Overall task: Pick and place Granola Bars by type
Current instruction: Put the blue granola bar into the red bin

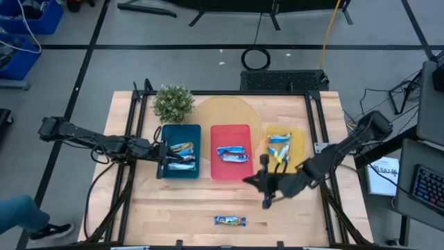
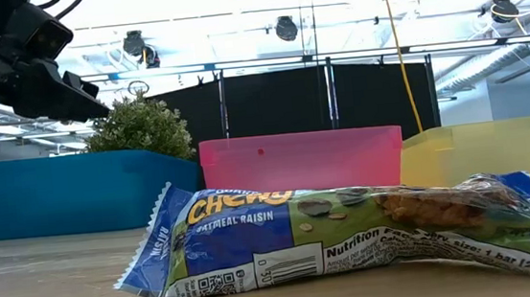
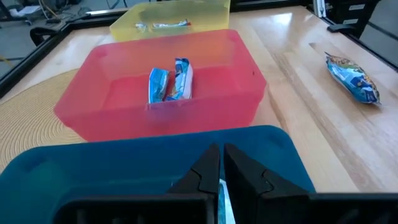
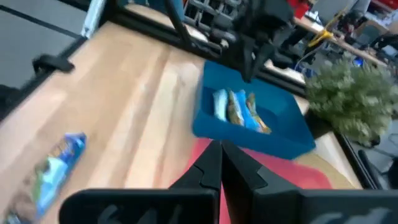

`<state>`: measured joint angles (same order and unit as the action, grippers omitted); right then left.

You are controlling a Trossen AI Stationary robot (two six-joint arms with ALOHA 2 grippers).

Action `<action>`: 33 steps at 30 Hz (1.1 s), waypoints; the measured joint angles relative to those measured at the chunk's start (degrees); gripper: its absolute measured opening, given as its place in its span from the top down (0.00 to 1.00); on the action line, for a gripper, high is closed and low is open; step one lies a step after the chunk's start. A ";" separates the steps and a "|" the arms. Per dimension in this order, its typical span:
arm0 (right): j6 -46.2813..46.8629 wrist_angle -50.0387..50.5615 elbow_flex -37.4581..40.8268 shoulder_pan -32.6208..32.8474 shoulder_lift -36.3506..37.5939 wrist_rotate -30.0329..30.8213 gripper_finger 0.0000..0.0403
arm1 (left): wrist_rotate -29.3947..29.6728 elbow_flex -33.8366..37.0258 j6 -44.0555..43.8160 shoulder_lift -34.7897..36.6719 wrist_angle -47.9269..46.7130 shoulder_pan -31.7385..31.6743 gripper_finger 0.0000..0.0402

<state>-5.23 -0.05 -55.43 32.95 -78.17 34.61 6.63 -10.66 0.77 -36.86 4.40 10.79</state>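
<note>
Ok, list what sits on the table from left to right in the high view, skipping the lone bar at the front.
Left gripper → blue tray → red tray → right gripper → yellow tray. The plant stands behind the blue tray, so it has no clear place in this order.

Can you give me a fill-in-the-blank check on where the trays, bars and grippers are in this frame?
1. The tray between the blue tray and the yellow tray is ____.
2. One granola bar lies loose on the ____, outside every tray.
3. The left gripper hangs over the ____ tray.
4. The right gripper has its fingers ____, holding nothing.

Missing words: red; table; blue; shut
</note>
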 joint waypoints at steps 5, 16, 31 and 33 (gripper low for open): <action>2.91 -0.13 -7.57 4.52 -7.33 1.83 0.97 | 0.00 0.00 0.78 0.00 0.00 0.00 0.92; 9.30 2.33 -21.29 10.42 -27.47 1.31 0.58 | 0.00 0.00 3.28 0.02 0.08 0.00 0.92; 27.91 1.60 -21.41 9.02 -39.05 -0.71 0.43 | 0.36 0.00 6.43 0.02 2.18 0.00 0.92; 29.30 2.29 -21.39 9.00 -39.97 -3.06 0.43 | 0.93 0.00 7.17 0.02 2.63 0.00 0.92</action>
<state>24.07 2.23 -76.82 41.95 -118.14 31.55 7.56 -10.66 7.94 -36.84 7.04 10.79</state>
